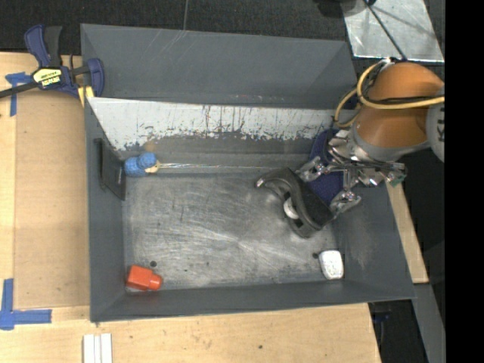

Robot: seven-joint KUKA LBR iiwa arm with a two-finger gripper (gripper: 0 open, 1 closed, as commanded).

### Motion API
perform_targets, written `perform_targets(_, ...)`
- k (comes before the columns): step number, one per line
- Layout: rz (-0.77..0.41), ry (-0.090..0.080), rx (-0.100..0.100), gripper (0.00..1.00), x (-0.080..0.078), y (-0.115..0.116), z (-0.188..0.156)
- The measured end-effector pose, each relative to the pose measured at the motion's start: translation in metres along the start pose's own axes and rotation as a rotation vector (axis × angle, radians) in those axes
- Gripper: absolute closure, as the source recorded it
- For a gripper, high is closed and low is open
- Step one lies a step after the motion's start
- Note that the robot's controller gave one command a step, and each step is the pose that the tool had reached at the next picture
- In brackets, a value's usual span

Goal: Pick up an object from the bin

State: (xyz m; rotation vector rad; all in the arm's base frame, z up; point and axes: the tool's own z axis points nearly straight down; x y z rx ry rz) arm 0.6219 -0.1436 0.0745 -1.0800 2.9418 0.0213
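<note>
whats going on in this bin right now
The robot arm reaches in from the right, its claw low over a black curved thing at the right side of the bin. Whether it has a grip is unclear. A white piece, an orange-red block and a small blue thing lie apart, untouched.

The claw (pixel 331 189) is hemmed in. A dark curved thing (pixel 301 206) lies right against it on the view's left, the bin's right wall (pixel 384 240) rises close behind it, and the sloped back wall (pixel 227 123) stands near beyond it. In front of the claw, near the front wall, sits a small white block (pixel 330 264). Past the dark thing, the bin floor (pixel 204 225) lies bare and wide. Well apart from the claw, along the far left side, are an orange block (pixel 144 279), a blue thing (pixel 140 164) and a black flat piece (pixel 112 174).
</note>
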Motion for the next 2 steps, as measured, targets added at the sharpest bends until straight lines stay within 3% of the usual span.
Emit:
perform_targets(1,-0.002,0.004,0.005,1.0,0.003,-0.002,0.0)
perform_targets(2,-0.026,0.005,0.018,1.0,0.004,0.01,-0.131)
